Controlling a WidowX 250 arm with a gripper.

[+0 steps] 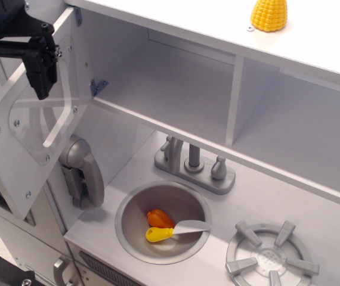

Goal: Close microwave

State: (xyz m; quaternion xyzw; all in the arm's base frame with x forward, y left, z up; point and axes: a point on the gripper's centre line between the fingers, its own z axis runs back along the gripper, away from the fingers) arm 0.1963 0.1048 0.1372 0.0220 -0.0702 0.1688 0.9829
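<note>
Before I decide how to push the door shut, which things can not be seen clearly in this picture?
All in the single view:
- The gripper: the left and top edges cut it off; open or shut is unclear, and so is contact with the microwave door.
- The door's outer face, with any handle or buttons: turned away from the camera.
- The toy phone: partly hidden behind the door.
- The stove burner: cropped by the bottom edge.

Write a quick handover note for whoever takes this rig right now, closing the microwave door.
Gripper: open, holding nothing, at the top outer edge of the microwave door; one finger overlaps the door's upper edge, contact unclear.
Microwave: cavity open, door swung wide out to the left.
Done: arm positioned by the door.
Left: push the door round on its hinge until it shuts flush.
</note>
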